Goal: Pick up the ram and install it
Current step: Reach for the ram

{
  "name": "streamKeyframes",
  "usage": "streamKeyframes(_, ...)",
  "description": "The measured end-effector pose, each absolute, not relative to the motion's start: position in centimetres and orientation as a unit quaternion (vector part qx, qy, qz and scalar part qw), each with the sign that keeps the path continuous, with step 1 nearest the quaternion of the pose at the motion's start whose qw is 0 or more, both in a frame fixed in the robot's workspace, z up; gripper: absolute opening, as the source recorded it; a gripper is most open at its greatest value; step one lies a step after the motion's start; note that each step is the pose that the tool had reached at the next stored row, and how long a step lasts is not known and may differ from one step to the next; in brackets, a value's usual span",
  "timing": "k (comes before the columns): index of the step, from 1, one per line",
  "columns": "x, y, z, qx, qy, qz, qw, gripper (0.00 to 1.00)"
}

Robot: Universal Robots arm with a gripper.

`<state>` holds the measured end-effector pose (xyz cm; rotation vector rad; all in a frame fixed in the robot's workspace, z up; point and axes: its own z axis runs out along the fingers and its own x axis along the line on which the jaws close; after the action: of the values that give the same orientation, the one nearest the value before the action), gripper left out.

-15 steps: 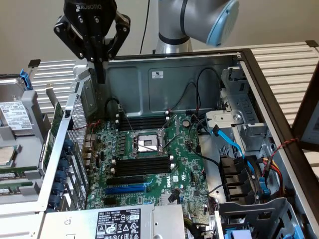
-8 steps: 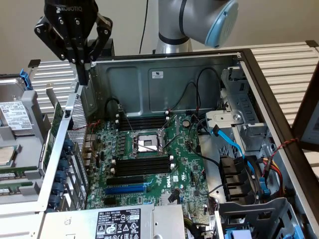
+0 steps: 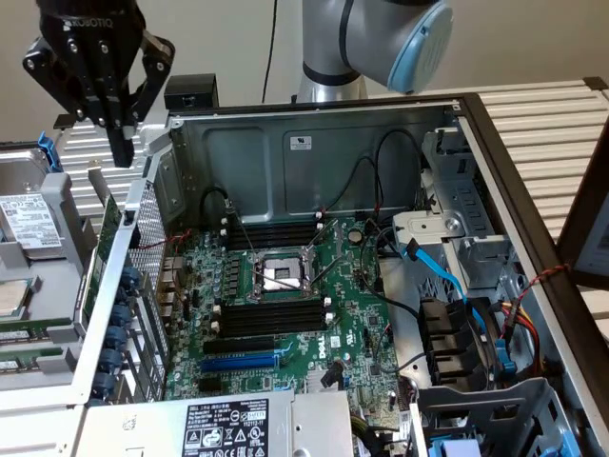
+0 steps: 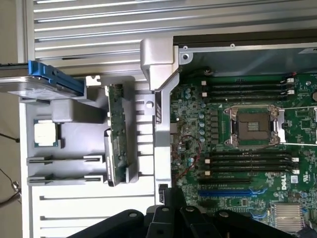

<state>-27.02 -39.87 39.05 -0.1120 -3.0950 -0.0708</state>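
Fingers of the gripper (image 3: 122, 149), pressed together with nothing between them, hang above the grey tray (image 4: 74, 131) beside the open computer case (image 3: 314, 143), while the ram (image 4: 117, 129) stands on edge on that tray, untouched, in the slotted holders at its near end.

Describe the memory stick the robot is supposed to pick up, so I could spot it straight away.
Start from the open computer case; on the exterior view's left of it lies a grey parts tray. The ram stands on edge in that tray, in the slotted holders at its near end. It is a long, thin green board, lower than the green card beside the case and unlike the square silver processor and the blue-railed hard drive.
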Motion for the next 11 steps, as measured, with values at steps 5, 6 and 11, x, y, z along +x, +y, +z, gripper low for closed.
streamKeyframes(5, -29.3, -39.9, 39.0, -0.036, -0.999, -0.023, 0.022, 0.11)
streamKeyframes(6, -29.6, -39.9, 39.0, -0.036, -0.999, -0.023, 0.022, 0.11)
streamKeyframes(11, -31.4, -39.9, 39.0, -0.036, -0.999, -0.023, 0.022, 0.11)
